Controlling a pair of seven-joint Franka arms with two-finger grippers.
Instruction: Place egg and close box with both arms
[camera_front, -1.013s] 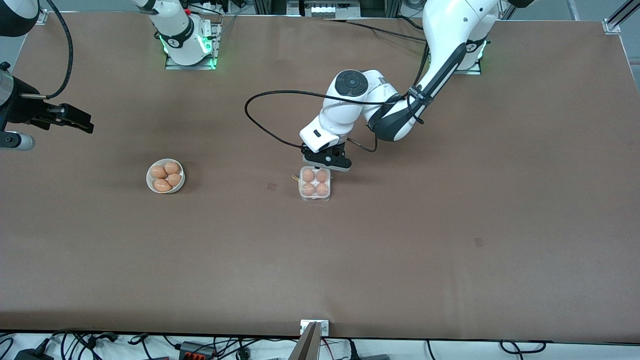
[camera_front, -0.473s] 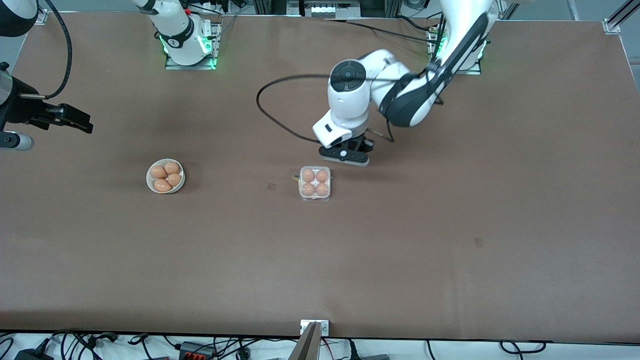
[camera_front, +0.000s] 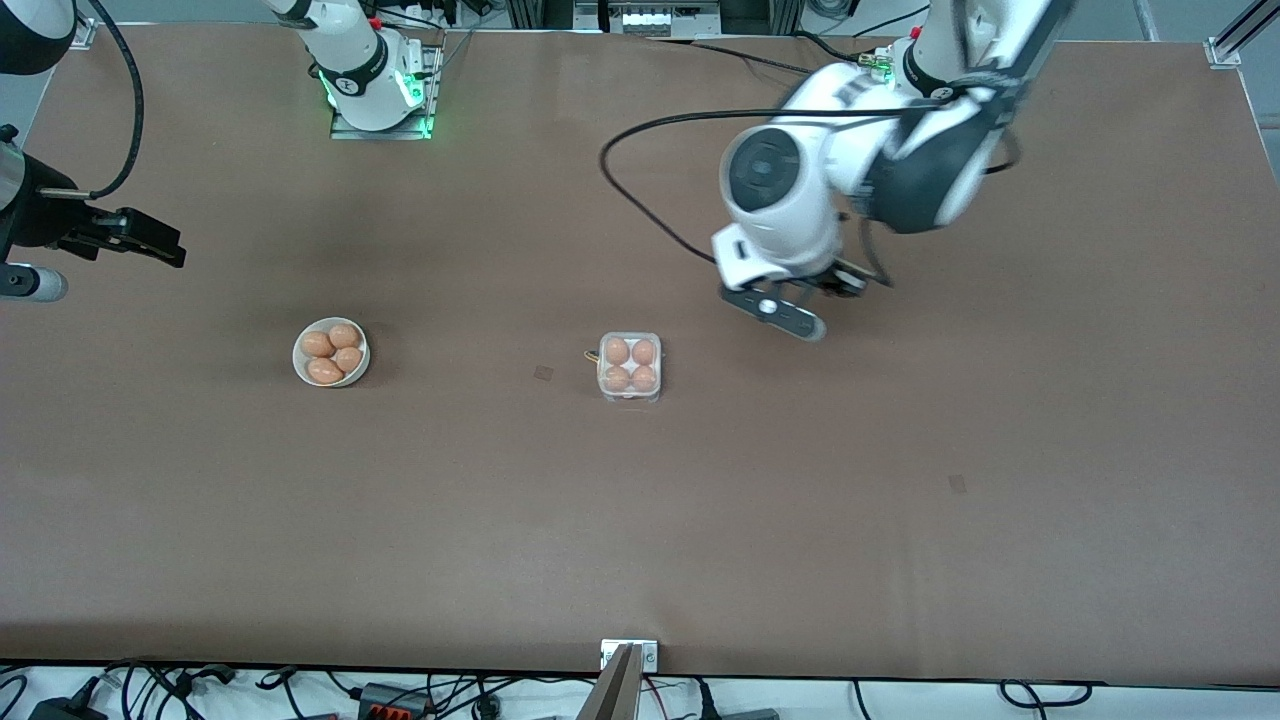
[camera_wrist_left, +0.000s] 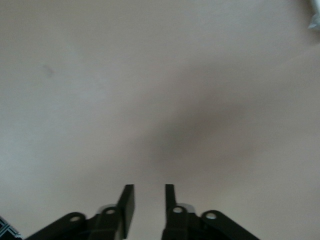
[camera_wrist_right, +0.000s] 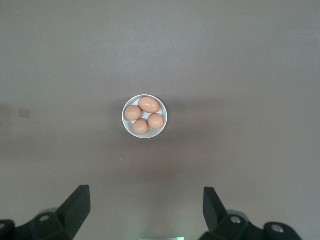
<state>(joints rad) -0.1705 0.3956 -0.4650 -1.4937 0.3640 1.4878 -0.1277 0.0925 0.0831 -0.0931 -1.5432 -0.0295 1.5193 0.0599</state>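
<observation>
A wide brown counter (camera_front: 900, 520) filled the front view, with the two arm bases along its upper edge. The box (camera_front: 630, 367) sat on it near the middle, squared up to the counter's edges, its clear lid down over four tan eggs, one per cell. Its outline was close to square, so no long axis stood out. I could not tell which of the four was the egg of the task, nor which way any one of them pointed.

The left pincer (camera_front: 792, 315) hung above bare counter toward the left arm's end from the box, apart from it. In the left wrist view its fingers (camera_wrist_left: 127, 205) stood close together with a narrow gap, gripping nothing.

The right pincer (camera_front: 150, 240) waited at the right arm's end of the counter, up in the air. In the right wrist view its fingers (camera_wrist_right: 77, 204) were spread wide, released, with the white bowl (camera_wrist_right: 145, 132) of four eggs (camera_wrist_right: 149, 104) below them. That bowl (camera_front: 299, 362) stood well apart from the box, toward the right arm's end.
</observation>
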